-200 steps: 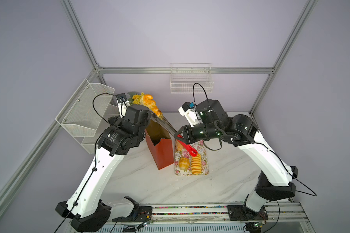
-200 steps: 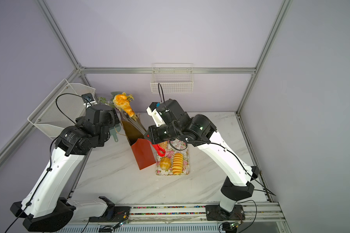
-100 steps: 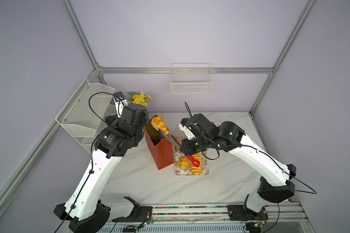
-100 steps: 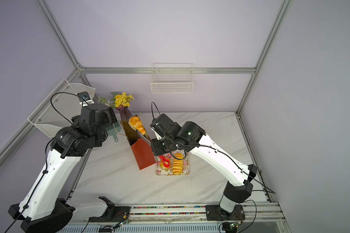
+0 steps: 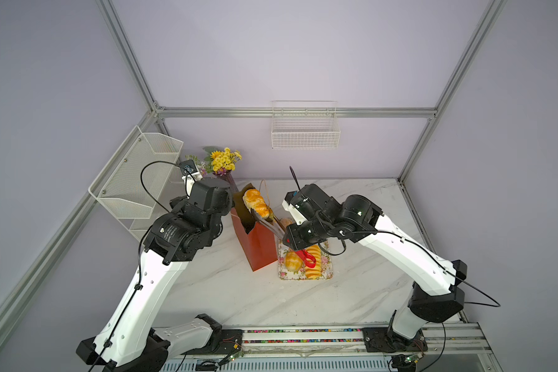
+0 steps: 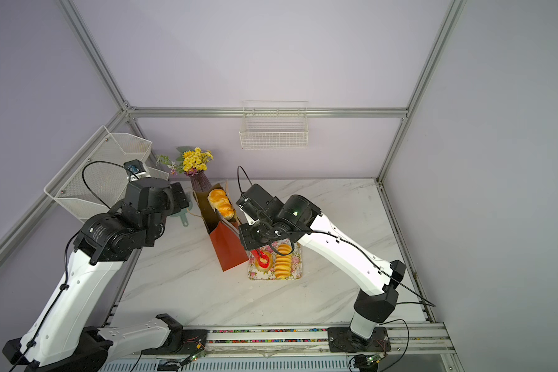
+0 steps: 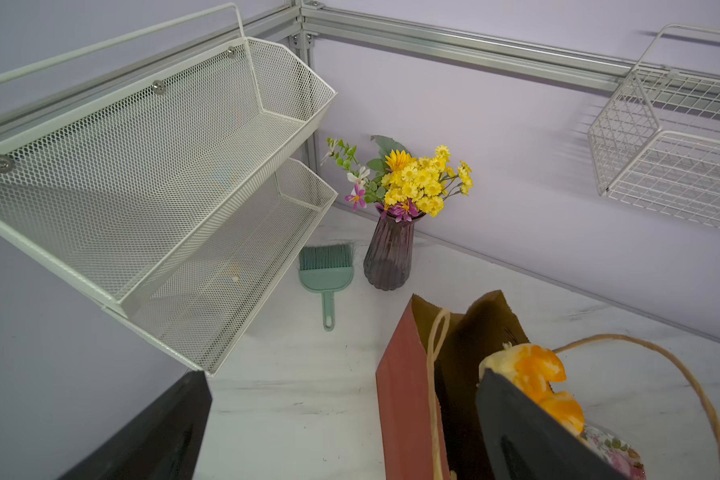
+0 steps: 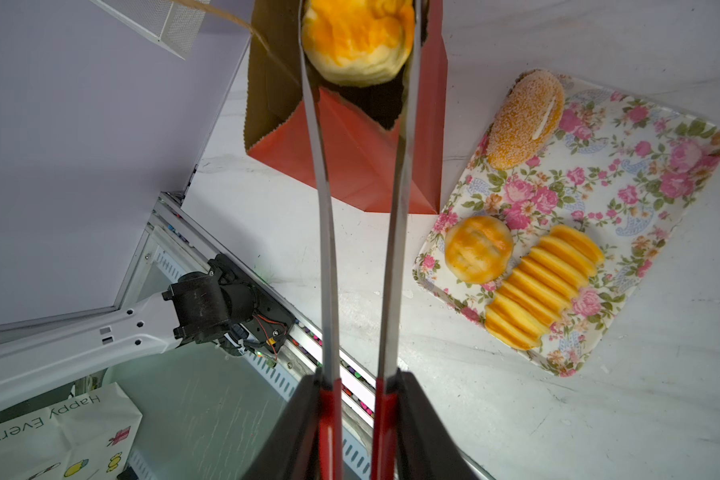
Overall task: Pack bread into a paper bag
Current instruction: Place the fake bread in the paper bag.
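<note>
Tongs [image 8: 324, 216] are held by their red handles between the fingers of the right gripper [image 8: 358, 419]. A golden bun [image 8: 356, 41] is pinched between the steel tips, seemingly over the open mouth of the paper bag [image 8: 350, 166]. On the bench [image 8: 516, 415], a speckled oval [image 8: 524, 120], a round bun [image 8: 479, 249] and a ribbed loaf [image 8: 545, 282] are seen lying on the floral tray [image 8: 641, 174].

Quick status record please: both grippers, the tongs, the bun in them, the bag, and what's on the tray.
left gripper: open, both fingers in the air, clear of the bag
right gripper: partly open on the tongs' red handles
tongs: blades pinch the held bun from both sides
held bun: at the bag's open mouth, not released
bag: upright, mouth open, next to the tray
tray: holds three pieces: speckled oval, round bun, ribbed loaf
</note>
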You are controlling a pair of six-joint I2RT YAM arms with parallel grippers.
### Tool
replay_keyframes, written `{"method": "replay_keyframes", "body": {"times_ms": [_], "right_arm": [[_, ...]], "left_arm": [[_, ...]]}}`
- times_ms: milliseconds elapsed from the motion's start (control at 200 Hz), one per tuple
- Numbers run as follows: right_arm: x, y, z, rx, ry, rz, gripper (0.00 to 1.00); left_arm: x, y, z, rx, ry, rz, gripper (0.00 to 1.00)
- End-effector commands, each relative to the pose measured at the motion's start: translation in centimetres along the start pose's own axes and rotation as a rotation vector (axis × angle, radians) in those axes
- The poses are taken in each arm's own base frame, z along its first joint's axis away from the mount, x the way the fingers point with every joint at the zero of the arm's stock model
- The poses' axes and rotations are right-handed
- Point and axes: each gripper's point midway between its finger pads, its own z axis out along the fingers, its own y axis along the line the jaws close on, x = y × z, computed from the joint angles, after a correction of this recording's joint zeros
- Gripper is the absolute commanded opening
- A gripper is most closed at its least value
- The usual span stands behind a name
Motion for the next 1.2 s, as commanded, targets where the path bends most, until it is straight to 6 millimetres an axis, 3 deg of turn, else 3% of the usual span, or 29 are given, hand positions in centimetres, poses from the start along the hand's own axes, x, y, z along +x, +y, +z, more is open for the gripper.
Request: {"method": "replay_keyframes", "body": {"times_ms": [0,305,555,1195], "right_arm": [[-1.4,1.2,-0.6,-0.043,-0.067,-0.036,0.34],[-3.3,2.2,-1.5,-0.065,-0.134,-0.075,0.37],[-3.7,2.1,-1.7,-0.046,-0.141,-0.093,0.36],[-3.9,1.9,-2.5,-0.032,-0.172,-0.115,0.41]], "left_arm": [[-0.1,0.3,-0.6,0.021,-0.004,-0.041,1.00],[0.2,0.5,-0.6,0.020,-0.002,-0.035,1.00],[0.4,1.2,-0.8,0.006,-0.009,-0.044,1.00],[0.4,-0.2,0.3,0.001,-0.002,-0.010,1.00]]}}
